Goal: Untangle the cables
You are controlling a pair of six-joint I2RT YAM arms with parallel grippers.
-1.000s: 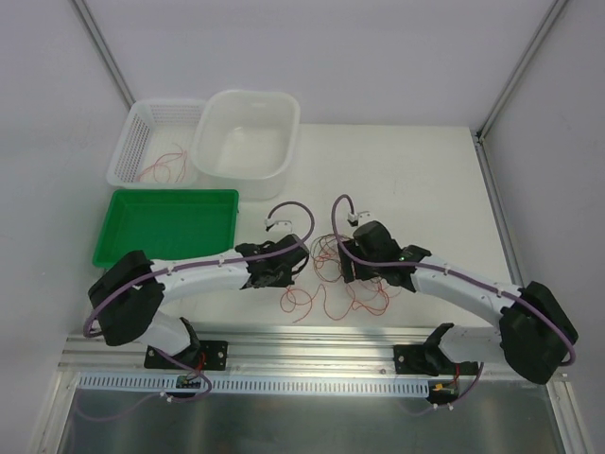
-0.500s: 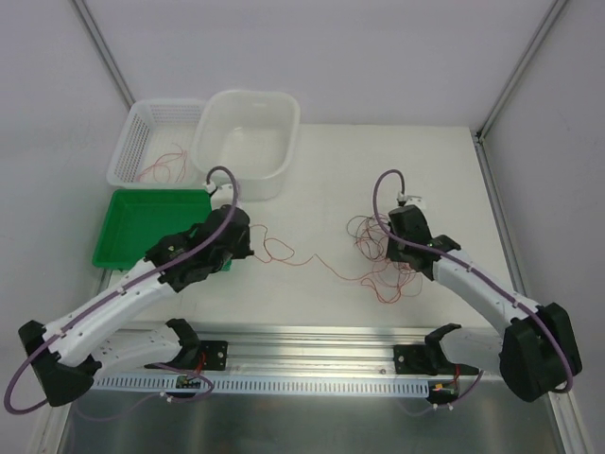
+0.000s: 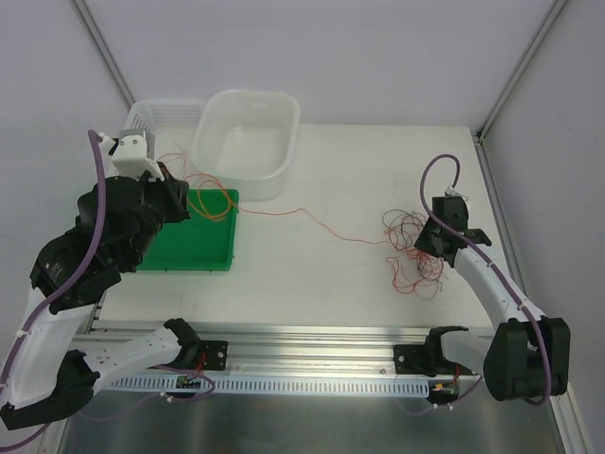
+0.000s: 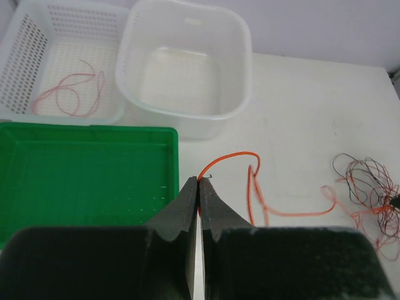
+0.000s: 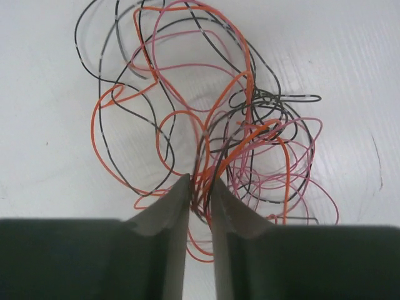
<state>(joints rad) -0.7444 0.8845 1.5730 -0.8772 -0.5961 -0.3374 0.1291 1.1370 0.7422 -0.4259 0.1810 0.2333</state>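
Note:
The cables (image 3: 412, 250) lie as a tangle of thin orange, black and pink wires on the right of the table. My right gripper (image 3: 428, 240) is shut on a bunch of strands at the tangle's edge; in the right wrist view the strands run between its jaws (image 5: 200, 185), with the loops (image 5: 219, 106) spread beyond. One orange cable (image 3: 312, 219) stretches from the tangle leftward to my left gripper (image 3: 181, 194), raised over the green tray (image 3: 203, 248). The left wrist view has that gripper (image 4: 200, 182) shut on the orange cable's end (image 4: 232, 156), and the tangle (image 4: 369, 187) shows far right.
A white mesh basket (image 3: 151, 118) at the back left holds one pink wire (image 4: 72, 94). A white tub (image 3: 246, 137) stands beside it, behind the green tray (image 4: 81, 175). The table's right edge runs close to the tangle.
My left arm has risen and swung left from the table's middle to over the green tray, drawing the orange cable out. The right gripper has closed on the tangle and dragged it right.

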